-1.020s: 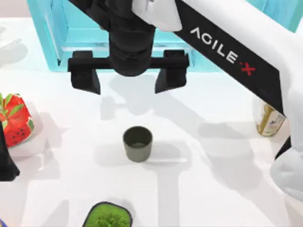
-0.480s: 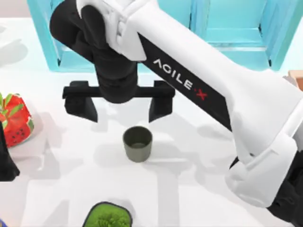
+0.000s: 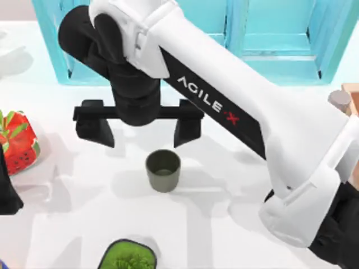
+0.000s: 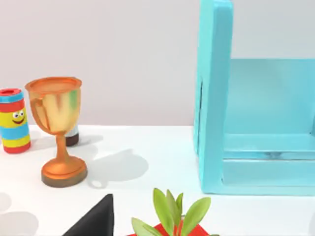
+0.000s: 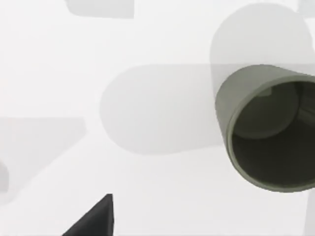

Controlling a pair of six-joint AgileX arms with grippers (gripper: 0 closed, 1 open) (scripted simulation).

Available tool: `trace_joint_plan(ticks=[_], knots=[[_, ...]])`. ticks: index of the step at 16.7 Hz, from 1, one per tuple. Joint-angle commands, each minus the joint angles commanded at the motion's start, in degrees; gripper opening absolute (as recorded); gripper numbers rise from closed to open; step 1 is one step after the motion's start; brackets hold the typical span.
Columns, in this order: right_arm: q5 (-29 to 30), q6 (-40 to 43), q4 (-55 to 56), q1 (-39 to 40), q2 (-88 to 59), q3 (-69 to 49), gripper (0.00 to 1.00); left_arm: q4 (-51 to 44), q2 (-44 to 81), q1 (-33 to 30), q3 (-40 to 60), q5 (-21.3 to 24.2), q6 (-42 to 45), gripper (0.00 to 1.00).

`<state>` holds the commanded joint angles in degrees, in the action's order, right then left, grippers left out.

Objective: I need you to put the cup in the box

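table: i see a plain white table (image 3: 235, 168) under everything
centre: the cup (image 3: 163, 170) stands upright on it, mouth up
far side: a big turquoise shelf cabinet (image 3: 280, 39) sits on the table
left edge: a red strawberry-patterned thing (image 3: 17, 140) with green leaves
near edge: a dark pot of green foliage (image 3: 129, 258)
right edge: the box (image 3: 352, 95) — just its tan corner
left of the cabinet: an orange goblet (image 4: 56, 132) and a striped can with a face (image 4: 14, 120) — both upright
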<state>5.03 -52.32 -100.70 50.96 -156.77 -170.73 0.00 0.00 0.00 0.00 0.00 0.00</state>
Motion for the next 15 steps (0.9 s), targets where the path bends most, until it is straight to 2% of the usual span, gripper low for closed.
trace_joint_plan(ticks=[9, 15], knots=[[0.30, 0.51, -6.98, -0.49, -22.63, -30.18, 1.00, 0.00, 0.00, 0.00, 0.00, 0.00, 0.00, 1.00], [0.35, 0.64, -7.61, -0.63, -25.49, -33.44, 1.00, 0.00, 0.00, 0.00, 0.00, 0.00, 0.00, 1.00]])
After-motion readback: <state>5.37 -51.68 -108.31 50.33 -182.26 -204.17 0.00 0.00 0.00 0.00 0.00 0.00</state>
